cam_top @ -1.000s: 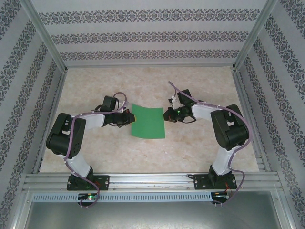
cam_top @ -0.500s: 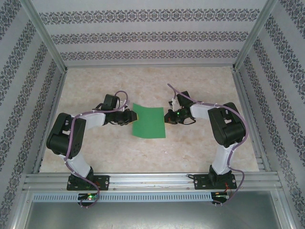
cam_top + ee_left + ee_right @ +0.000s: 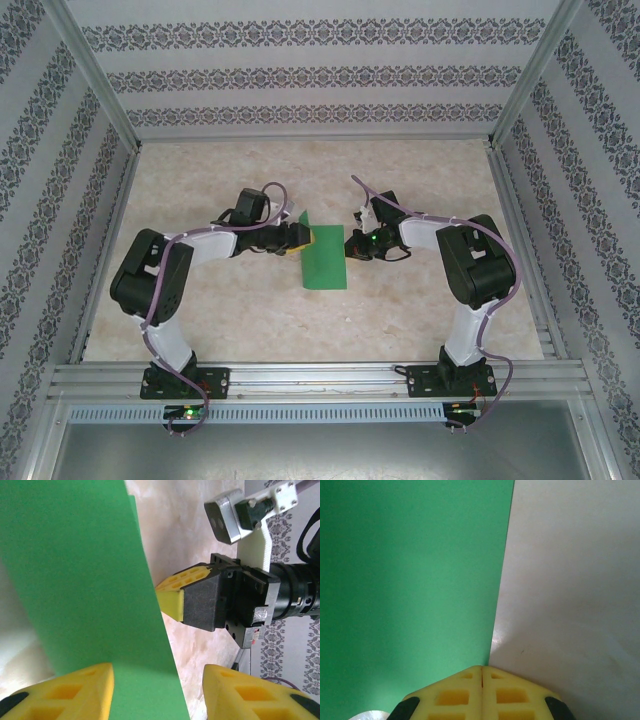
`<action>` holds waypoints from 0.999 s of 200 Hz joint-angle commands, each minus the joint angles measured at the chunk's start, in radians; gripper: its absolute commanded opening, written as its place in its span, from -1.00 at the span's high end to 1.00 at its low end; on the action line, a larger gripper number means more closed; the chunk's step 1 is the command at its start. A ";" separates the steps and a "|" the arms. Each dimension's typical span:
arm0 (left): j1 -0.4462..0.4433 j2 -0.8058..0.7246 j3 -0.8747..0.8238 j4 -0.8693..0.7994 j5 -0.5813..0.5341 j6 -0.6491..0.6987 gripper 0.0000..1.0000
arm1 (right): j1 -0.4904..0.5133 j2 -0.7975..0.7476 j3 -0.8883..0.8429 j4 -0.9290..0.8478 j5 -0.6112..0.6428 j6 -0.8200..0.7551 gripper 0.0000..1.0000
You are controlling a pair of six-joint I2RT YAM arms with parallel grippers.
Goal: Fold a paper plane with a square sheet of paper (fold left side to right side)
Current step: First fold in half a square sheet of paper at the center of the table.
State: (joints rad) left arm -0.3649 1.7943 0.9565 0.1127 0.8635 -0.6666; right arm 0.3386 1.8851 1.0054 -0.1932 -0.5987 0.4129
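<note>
The square sheet of paper (image 3: 326, 265) is bright green and lies mid-table as a narrow upright strip, its left side lifted and swung over toward the right. My left gripper (image 3: 297, 240) is at the strip's upper left. In the left wrist view its jaws (image 3: 157, 682) stand open, and the paper (image 3: 80, 580) has its free edge running between the yellow fingers (image 3: 65, 690). My right gripper (image 3: 347, 243) is shut with its tips touching the paper's right edge. It shows shut in its own view (image 3: 481, 672) beside the paper (image 3: 410, 580), and across the sheet as the right gripper (image 3: 170, 602).
The marble-patterned table top (image 3: 200, 170) is boxed in by patterned walls and aluminium posts. A metal rail (image 3: 320, 380) carrying both arm bases runs along the near edge. Bare table lies behind and in front of the paper.
My left gripper has moved right, carrying the paper's left side over toward the right, so the green shape is much narrower. Its jaws have opened. The right gripper stays at the right edge.
</note>
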 commanded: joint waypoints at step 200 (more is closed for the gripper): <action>-0.089 0.113 0.104 -0.081 -0.072 0.039 0.92 | -0.034 -0.111 -0.089 0.098 -0.063 0.035 0.55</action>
State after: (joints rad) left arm -0.4393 1.9011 1.0382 0.0582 0.8043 -0.6399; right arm 0.3309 1.8446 0.9440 -0.1261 -0.6231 0.4347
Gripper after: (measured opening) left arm 0.050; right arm 0.183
